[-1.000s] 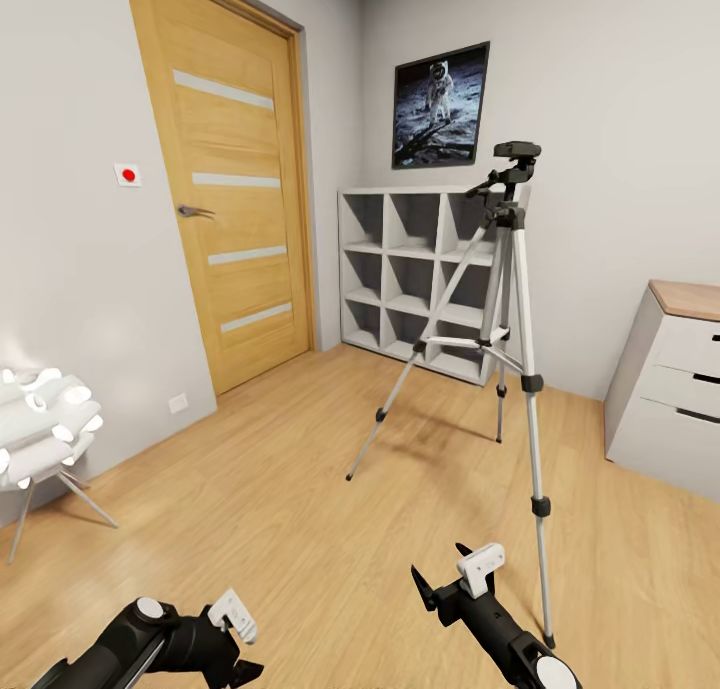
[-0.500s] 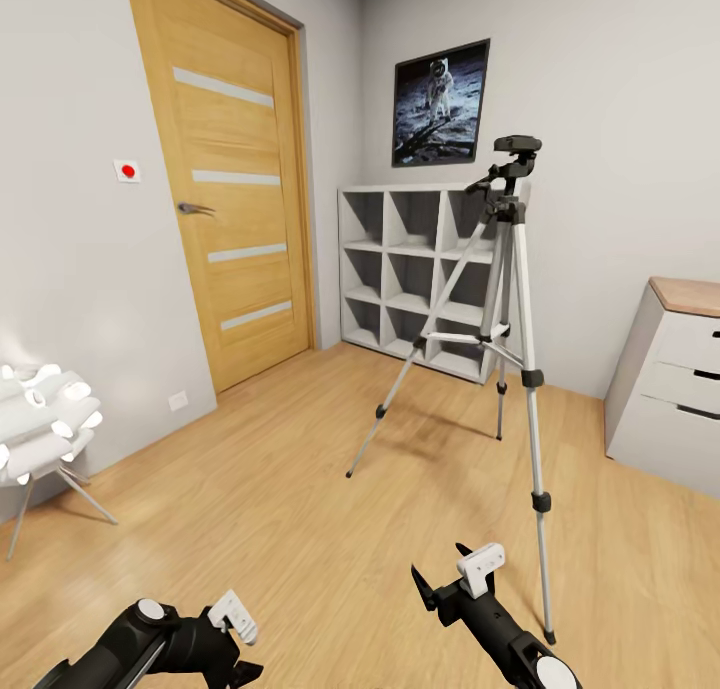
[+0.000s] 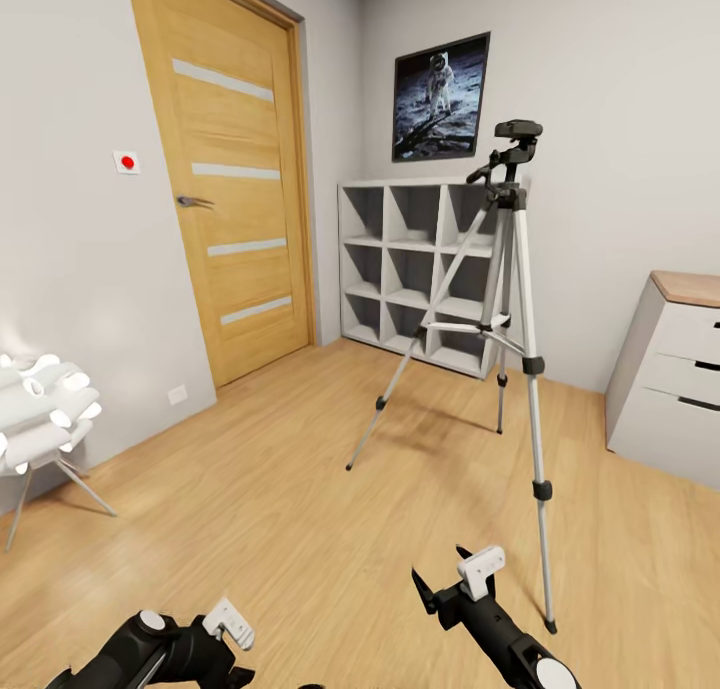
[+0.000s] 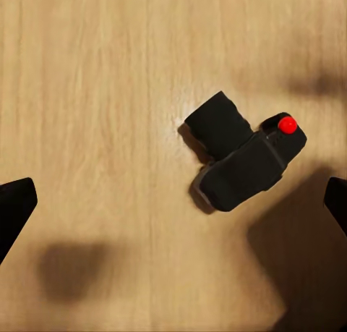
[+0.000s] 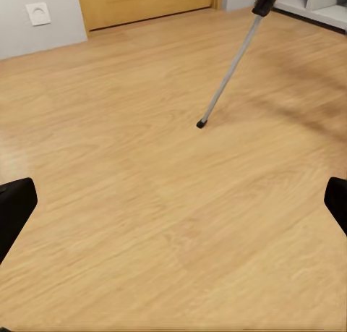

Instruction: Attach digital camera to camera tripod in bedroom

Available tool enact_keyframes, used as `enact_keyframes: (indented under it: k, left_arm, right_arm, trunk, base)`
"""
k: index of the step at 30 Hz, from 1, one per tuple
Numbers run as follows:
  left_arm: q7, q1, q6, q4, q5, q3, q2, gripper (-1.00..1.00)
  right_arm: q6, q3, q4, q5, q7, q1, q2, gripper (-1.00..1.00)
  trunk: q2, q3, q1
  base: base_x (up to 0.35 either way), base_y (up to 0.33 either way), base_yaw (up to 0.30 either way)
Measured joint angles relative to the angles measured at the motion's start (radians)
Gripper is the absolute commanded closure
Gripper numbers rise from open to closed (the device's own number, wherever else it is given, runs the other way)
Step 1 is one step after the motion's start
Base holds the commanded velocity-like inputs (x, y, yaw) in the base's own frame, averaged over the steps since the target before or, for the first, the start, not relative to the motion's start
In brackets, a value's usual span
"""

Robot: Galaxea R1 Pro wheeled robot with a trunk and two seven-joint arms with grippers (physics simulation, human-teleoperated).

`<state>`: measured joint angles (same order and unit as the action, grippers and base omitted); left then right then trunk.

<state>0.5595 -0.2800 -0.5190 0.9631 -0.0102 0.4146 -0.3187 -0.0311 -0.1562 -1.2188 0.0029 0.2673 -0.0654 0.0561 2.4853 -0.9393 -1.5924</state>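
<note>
Bedroom, wood plank floor, oak door, white cube shelving. Tripod upright near shelving, head bare. Camera lying on floor beneath left gripper, released; right gripper released, empty. Step: pickup approach. Next: lower, centre over body, clench.

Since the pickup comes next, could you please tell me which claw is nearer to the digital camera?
Left. The left claw hangs open directly above the digital camera lying on the floor; the right claw looks at bare planks near a camera tripod leg.
</note>
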Motion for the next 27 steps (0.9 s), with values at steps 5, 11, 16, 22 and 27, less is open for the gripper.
enact_keyframes:
  k: [5, 11, 16, 22, 27]
  left_arm:
    - [-0.009, 0.0, 0.001, -0.017, 0.0, 0.0, 0.004, -1.0]
    - [-0.013, 0.0, 0.001, -0.023, 0.0, 0.0, 0.01, -1.0]
    - [-0.014, 0.0, 0.001, -0.023, -0.001, 0.0, 0.011, -1.0]
    - [-0.014, 0.0, 0.001, -0.02, -0.001, 0.024, 0.012, -1.0]
    - [-0.015, 0.0, 0.0, 0.0, -0.001, 0.062, 0.021, -1.0]
  right_arm:
    - [0.0, 0.0, 0.02, 0.0, -0.001, 0.0, 0.0, -1.0]
    - [0.0, 0.001, 0.04, 0.0, -0.002, 0.0, -0.001, -1.0]
    - [0.0, 0.001, 0.047, 0.0, -0.002, 0.0, -0.001, -1.0]
    - [0.0, 0.001, 0.051, 0.0, -0.002, 0.0, -0.001, -1.0]
    - [-0.001, 0.001, 0.055, 0.0, -0.002, 0.0, -0.001, -1.0]
  trunk:
    - [0.015, -0.018, -0.009]
    - [0.016, -0.041, -0.012]
    - [0.017, -0.06, -0.014]
    - [0.019, -0.084, -0.017]
    - [0.02, -0.103, -0.019]
  base:
    - [0.0, 0.0, 0.0]
    - [0.0, 0.0, 0.0]
    - [0.0, 0.0, 0.0]
    - [0.0, 0.0, 0.0]
    - [0.0, 0.0, 0.0]
